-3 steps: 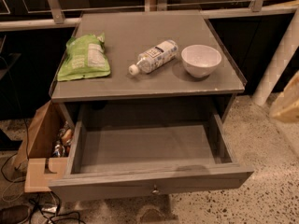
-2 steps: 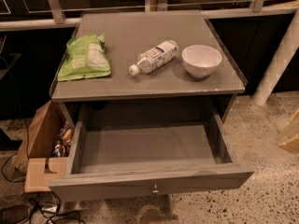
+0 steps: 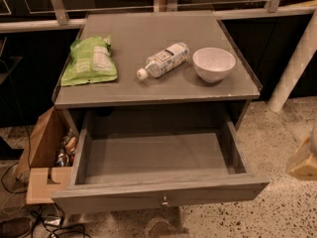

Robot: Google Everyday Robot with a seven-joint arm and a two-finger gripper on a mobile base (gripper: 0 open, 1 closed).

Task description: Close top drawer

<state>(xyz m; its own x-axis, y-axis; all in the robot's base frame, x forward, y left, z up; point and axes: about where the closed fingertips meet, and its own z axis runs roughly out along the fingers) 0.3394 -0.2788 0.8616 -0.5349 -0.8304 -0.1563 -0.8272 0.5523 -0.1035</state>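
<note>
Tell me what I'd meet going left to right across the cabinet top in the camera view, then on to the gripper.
green snack bag → plastic bottle → white bowl → gripper, low at the right edge, beside the open top drawer.

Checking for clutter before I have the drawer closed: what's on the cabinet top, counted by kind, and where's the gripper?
Green snack bag: 1
Plastic bottle: 1
White bowl: 1
Total: 3
The top drawer is pulled out. The gripper is at the right edge of the view, off the drawer's right front corner and not touching it.
</note>
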